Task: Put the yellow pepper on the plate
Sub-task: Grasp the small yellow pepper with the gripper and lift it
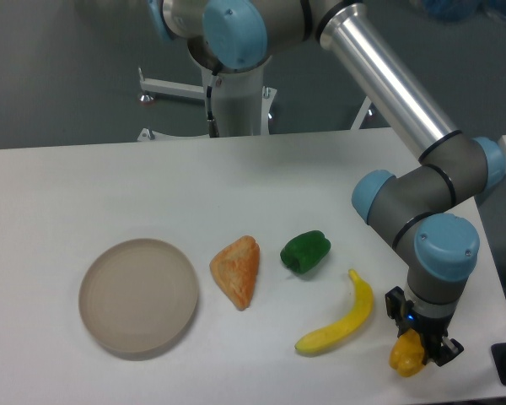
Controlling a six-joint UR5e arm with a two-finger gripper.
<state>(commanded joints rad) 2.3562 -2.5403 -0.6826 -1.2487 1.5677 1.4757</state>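
Matt plate [138, 294]; glossy plastic yellow pepper [406, 358].

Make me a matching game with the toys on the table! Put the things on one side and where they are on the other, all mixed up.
Things:
1. yellow pepper
2. plate
3. green pepper
4. banana

Places:
A. farthest to the picture's left
B. between the orange wedge and the banana
C. at the gripper, near the table's front right corner
D. lying between the green pepper and the gripper

Pairs: 1-C, 2-A, 3-B, 4-D
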